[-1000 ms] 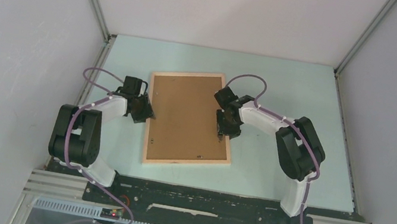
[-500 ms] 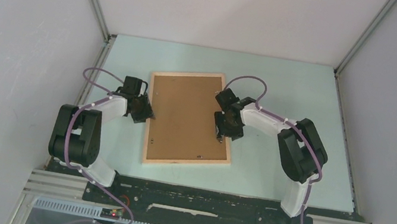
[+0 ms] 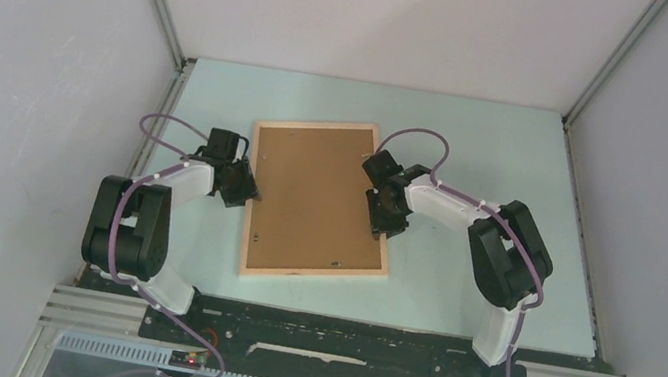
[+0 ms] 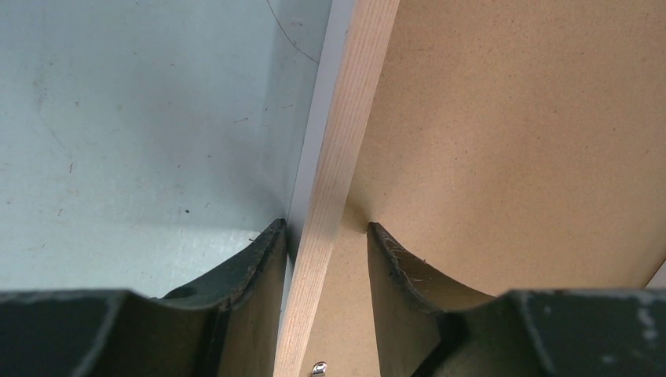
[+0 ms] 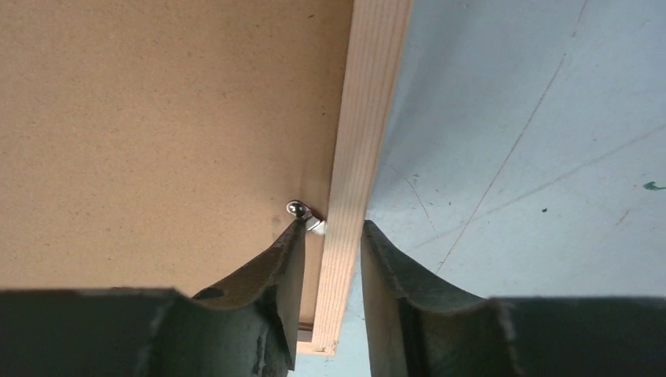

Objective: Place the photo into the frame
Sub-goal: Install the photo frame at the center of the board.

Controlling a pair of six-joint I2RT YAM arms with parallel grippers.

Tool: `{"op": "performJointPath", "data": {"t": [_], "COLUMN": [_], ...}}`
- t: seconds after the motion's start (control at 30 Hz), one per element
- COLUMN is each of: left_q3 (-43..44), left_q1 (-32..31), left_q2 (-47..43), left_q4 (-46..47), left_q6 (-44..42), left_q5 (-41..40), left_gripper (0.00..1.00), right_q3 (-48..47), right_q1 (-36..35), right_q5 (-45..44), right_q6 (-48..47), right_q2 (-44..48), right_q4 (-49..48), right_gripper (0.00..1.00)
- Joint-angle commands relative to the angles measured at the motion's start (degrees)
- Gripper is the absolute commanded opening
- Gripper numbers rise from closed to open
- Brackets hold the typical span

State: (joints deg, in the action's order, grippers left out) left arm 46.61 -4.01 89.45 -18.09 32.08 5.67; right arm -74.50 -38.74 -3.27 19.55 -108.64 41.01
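The frame (image 3: 246,225) lies flat on the table, pale wood face up. The photo lies inside it with its brown board back (image 3: 313,200) up; its printed side is hidden. My left gripper (image 3: 247,190) is open, its jaws astride the frame's left rail (image 4: 345,133), one finger on the table side and one over the board (image 4: 510,118). My right gripper (image 3: 379,224) is open only a little, astride the right rail (image 5: 369,102). Its inner fingertip (image 5: 294,236) sits at a small metal tab (image 5: 302,210) on the board (image 5: 157,118).
The pale blue-green table (image 3: 496,164) is walled by grey panels at left, right and back. A black mounting rail (image 3: 335,346) runs along the near edge. A second metal tab (image 4: 318,367) shows near my left fingers.
My right gripper has shifted slightly along the frame's right rail. The left arm, the frame and the photo have not moved.
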Motion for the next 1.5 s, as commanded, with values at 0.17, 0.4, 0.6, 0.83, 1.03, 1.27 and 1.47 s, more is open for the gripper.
{"op": "performJointPath", "data": {"t": [0.17, 0.4, 0.6, 0.83, 1.03, 1.27, 1.47], "left_q3": [-1.30, -1.59, -1.83, -2.25, -2.05, -1.52, -1.52], "left_q1": [-0.57, -0.56, -0.64, -1.54, -2.70, -3.85, -4.58], "left_q2": [-0.87, -1.73, -2.36, -2.75, -1.89, -0.43, -0.33], "left_q4": [-2.44, -2.52, -2.30, -1.09, -0.41, -0.21, 0.14], "left_q6": [0.89, 0.73, 0.36, 0.62, 0.88, 0.62, 0.70], "left_q5": [0.97, 1.14, 1.84, 4.15, 4.41, 4.92, 5.39], "left_gripper": [0.43, 0.43, 0.47, 0.49, 0.49, 0.47, 0.46], "right_q3": [1.16, 1.17, 3.36, 7.23, 8.38, 0.08, -9.03], "right_q1": [0.16, -0.37, 1.28, 7.17, 12.22, 14.92, 12.91], "right_q5": [-4.03, -2.59, 6.88, 13.77, 16.92, 18.64, 11.27], "right_q6": [-1.90, -3.37, -2.21, 0.38, 0.97, 0.67, -0.83], "right_q2": [1.66, 3.71, 8.80, 9.35, 9.19, -0.18, -7.34], "right_q4": [0.95, 0.33, -4.14, -9.33, -15.14, -17.44, -9.99], "right_gripper": [0.26, 0.38, 0.53, 0.58, 0.65, 0.65, 0.52]}}
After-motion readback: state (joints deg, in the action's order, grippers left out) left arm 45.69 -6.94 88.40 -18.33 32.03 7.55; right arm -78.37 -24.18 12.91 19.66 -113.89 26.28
